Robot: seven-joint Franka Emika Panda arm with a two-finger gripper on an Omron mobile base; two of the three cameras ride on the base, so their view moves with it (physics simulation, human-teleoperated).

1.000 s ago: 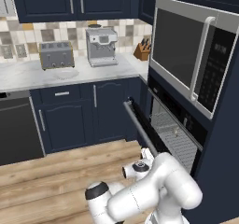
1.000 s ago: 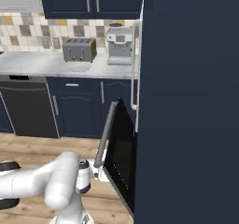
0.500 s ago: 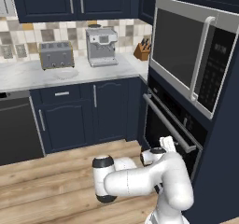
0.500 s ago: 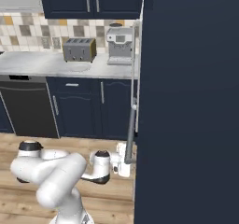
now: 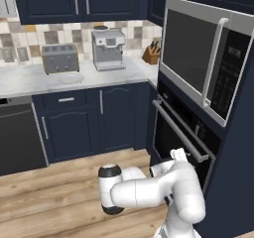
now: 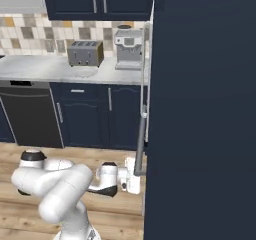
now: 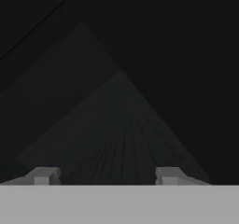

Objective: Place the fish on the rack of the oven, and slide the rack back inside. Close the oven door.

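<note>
**kitchenbot_fan:** Oven door (image 5: 174,135) looks pretty much shut, right of centre in the left base view, with its long silver handle (image 5: 178,131) running diagonally across it. The oven (image 5: 184,142) sits under the steel-framed microwave (image 5: 207,58).

**panda_watcher:** Agreed. In the right base view the door (image 6: 141,134) is edge-on, a thin upright strip against the tall dark cabinet (image 6: 202,109). Where's the claw?

**kitchenbot_fan:** The gripper (image 6: 136,180) is at the upper part of the door, right up against it. In the hand view its two tips (image 7: 105,175) stand apart at the bottom with nothing between them, facing dark glass; faint lines behind it may be the rack (image 7: 116,148).

**panda_watcher:** Fish?

**kitchenbot_fan:** Can't tell. Toaster (image 5: 60,58) and coffee machine (image 5: 108,48) sit on the counter (image 5: 30,81), upper left.
</note>
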